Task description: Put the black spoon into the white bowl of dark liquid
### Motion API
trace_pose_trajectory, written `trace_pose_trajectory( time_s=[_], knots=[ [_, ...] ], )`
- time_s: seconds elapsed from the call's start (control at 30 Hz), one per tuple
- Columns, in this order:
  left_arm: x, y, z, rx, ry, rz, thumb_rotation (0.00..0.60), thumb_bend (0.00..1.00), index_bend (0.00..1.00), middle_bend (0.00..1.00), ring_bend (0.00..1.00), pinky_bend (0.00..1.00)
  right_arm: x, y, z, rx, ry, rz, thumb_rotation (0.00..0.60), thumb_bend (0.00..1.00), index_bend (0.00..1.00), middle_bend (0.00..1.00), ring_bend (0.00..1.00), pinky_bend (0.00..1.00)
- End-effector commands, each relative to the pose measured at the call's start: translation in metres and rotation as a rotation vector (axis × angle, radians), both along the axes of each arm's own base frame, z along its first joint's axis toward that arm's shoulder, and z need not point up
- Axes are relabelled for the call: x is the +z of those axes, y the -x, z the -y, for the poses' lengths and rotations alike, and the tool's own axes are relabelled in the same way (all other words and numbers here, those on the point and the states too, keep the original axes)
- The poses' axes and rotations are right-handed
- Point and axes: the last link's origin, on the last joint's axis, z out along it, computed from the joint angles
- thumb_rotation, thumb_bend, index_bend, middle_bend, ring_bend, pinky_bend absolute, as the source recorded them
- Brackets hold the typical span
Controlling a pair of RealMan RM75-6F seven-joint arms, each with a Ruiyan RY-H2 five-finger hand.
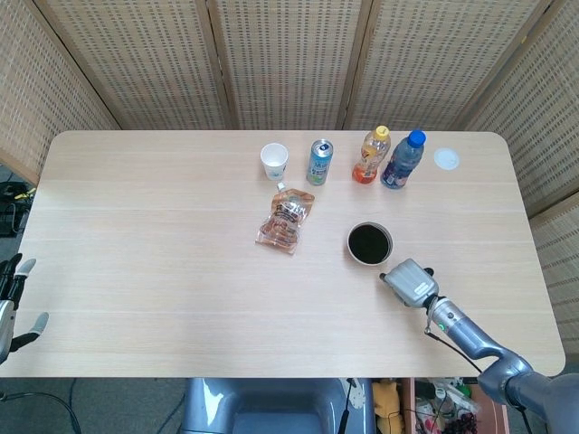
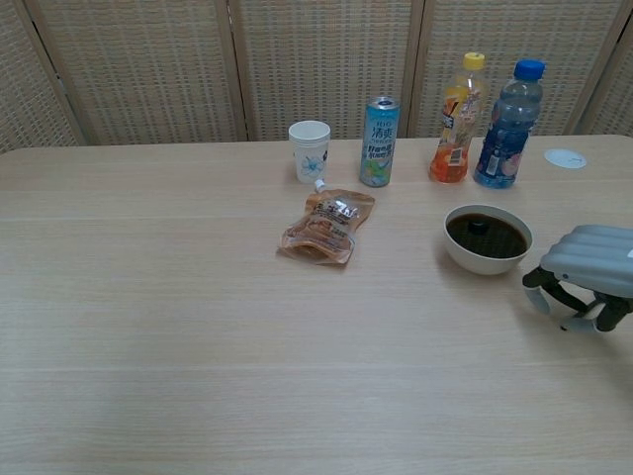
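There is one white bowl of dark liquid on the tabletop. A small dark reflection shows on the liquid near the back of the bowl. The black spoon cannot be seen. Which way the spoon points cannot be told.

Behind the bowl stand two bottles: one orange bottle and one blue bottle, side by side. There is one can, one paper cup, and one snack pouch lying flat in front of the cup. One small white lid lies near the right edge.

The right hand rests low, just beside the bowl on its right, apart from it. Its fingers are curled down and hold nothing.

The left hand shows only at the far left edge in the head view, off the tabletop. Its fingers are apart and hold nothing.
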Motion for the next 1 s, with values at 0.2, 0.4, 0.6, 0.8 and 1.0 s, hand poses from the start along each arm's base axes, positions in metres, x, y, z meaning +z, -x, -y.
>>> trace_pose_trajectory(
  time_s=[0.2, 0.4, 0.6, 0.8, 1.0],
  knots=[
    [0.0, -0.002, 0.0, -0.002, 0.005, -0.003, 0.6, 0.33, 0.0, 0.0, 0.0, 0.0, 0.0, 0.005, -0.001, 0.004, -0.001, -0.012, 0.6, 0.51, 0.53, 0.77, 0.85, 0.94],
    [0.0, -0.005, -0.001, -0.008, 0.003, -0.006, 0.6, 0.33, 0.0, 0.0, 0.0, 0.0, 0.001, 0.009, -0.002, 0.001, 0.005, -0.011, 0.6, 0.51, 0.53, 0.77, 0.85, 0.94],
    [-0.001, -0.007, -0.001, -0.01, 0.005, -0.007, 0.6, 0.33, 0.0, 0.0, 0.0, 0.0, 0.002, 0.013, -0.002, -0.003, 0.006, -0.018, 0.6, 0.51, 0.53, 0.77, 0.85, 0.94],
    [0.0, -0.007, 0.0, -0.007, 0.002, -0.009, 0.6, 0.33, 0.0, 0.0, 0.0, 0.0, 0.0, 0.015, -0.004, 0.003, 0.005, -0.024, 0.6, 0.51, 0.53, 0.77, 0.85, 0.94],
    [0.0, -0.006, 0.0, -0.004, 0.001, -0.008, 0.6, 0.33, 0.0, 0.0, 0.0, 0.0, -0.003, 0.016, -0.004, 0.008, 0.005, -0.036, 0.6, 0.51, 0.54, 0.77, 0.85, 0.94]
  ],
)
